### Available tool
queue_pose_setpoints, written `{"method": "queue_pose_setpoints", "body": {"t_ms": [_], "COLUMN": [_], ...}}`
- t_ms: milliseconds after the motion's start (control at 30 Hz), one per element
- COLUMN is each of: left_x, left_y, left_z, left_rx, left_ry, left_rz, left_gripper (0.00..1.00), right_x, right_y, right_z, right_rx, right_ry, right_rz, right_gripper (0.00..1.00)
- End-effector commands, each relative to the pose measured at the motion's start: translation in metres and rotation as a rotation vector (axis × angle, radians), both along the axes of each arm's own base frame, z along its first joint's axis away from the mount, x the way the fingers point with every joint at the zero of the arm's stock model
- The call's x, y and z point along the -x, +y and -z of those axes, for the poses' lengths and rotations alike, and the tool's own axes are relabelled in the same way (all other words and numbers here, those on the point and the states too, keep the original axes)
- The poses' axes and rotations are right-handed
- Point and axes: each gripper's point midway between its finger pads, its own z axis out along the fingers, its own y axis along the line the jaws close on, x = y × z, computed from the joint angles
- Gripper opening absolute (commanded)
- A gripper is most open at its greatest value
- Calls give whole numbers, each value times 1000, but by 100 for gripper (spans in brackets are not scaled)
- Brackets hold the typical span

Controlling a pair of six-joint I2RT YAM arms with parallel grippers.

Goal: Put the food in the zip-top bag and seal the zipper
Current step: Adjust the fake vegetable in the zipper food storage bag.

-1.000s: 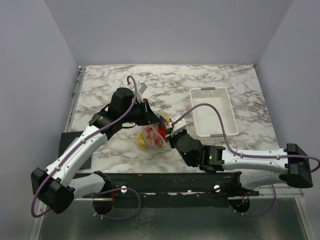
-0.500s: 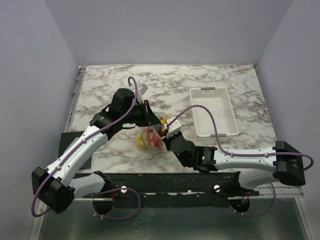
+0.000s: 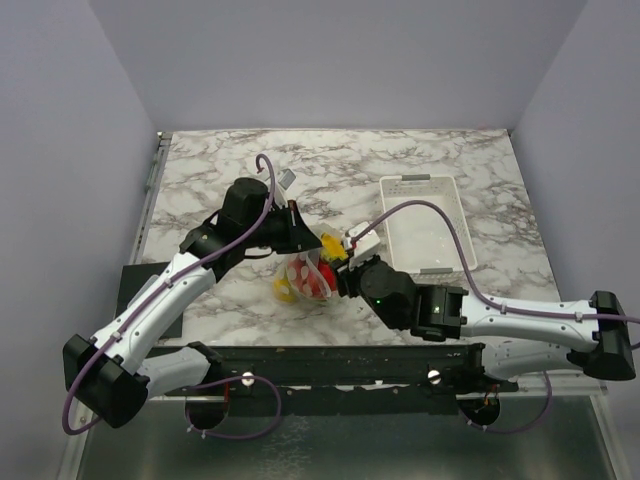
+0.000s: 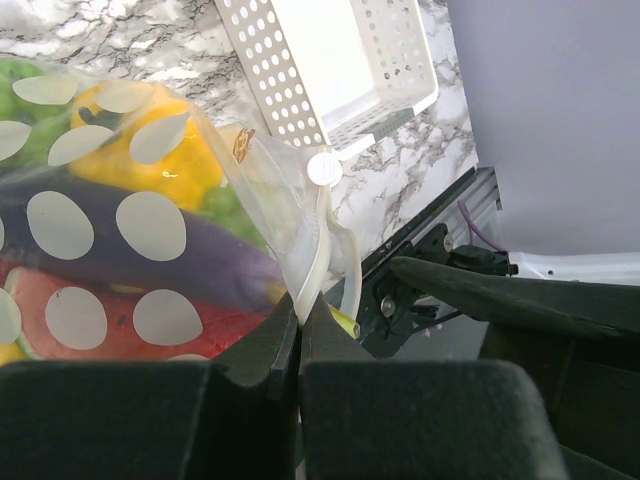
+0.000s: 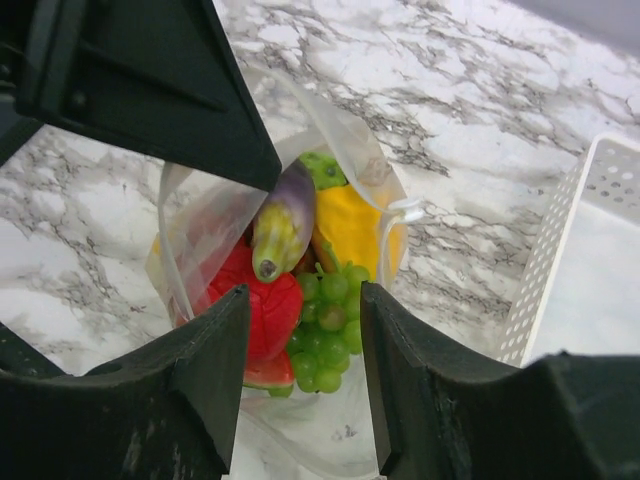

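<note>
The zip-top bag (image 3: pixel 303 279) hangs with its mouth open, clear with pale dots (image 4: pixel 150 215). My left gripper (image 3: pixel 316 240) is shut on the whitish zipper strip (image 4: pixel 318 262) at the mouth's edge and holds it up. The food lies inside: green grapes (image 5: pixel 337 322), a red watermelon slice (image 5: pixel 262 318), a purple piece (image 5: pixel 284 222), a yellow lemon (image 5: pixel 357 228) and a green lime (image 5: pixel 325 168). My right gripper (image 5: pixel 305 300) is open and empty, just above the bag's mouth, one finger on each side of the grapes; it also shows in the top view (image 3: pixel 346 270).
A white perforated basket (image 3: pixel 446 245) stands to the right of the bag, empty; it also shows in the left wrist view (image 4: pixel 262 72) and the right wrist view (image 5: pixel 560 262). The marble table (image 3: pixel 220 175) ends at a black rail (image 3: pixel 330 358) near the arm bases.
My right arm swung left toward the bag, then drew back a little to the right. My left gripper kept its hold on the bag's mouth and barely moved.
</note>
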Motion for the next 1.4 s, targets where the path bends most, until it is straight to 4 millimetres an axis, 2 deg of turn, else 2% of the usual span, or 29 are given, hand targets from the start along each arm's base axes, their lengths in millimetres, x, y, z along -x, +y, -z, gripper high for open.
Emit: {"method": "queue_pose_setpoints", "body": {"t_ms": [0, 233, 400, 733, 900, 1367], "left_x": [4, 13, 22, 33, 40, 94], "left_y": [-2, 3, 9, 22, 25, 16], "left_z": [-16, -15, -14, -26, -38, -66], "left_rx": [40, -15, -73, -159, -149, -119], "left_ry": [-63, -93, -124, -239, -292, -441], "left_rz": [34, 100, 165, 274, 285, 450], "left_gripper": [0, 0, 0, 0, 0, 0], "right_x": [10, 21, 25, 27, 36, 72], "right_y": [-7, -24, -38, -46, -46, -26], "right_z": [-22, -67, -77, -78, -71, -57], "right_rx": [14, 59, 184, 459, 556, 573], "right_ry": [22, -32, -68, -148, -159, -257], "right_rz": [-50, -148, -214, -344, -456, -820], "right_gripper": [54, 62, 66, 66, 67, 70]}}
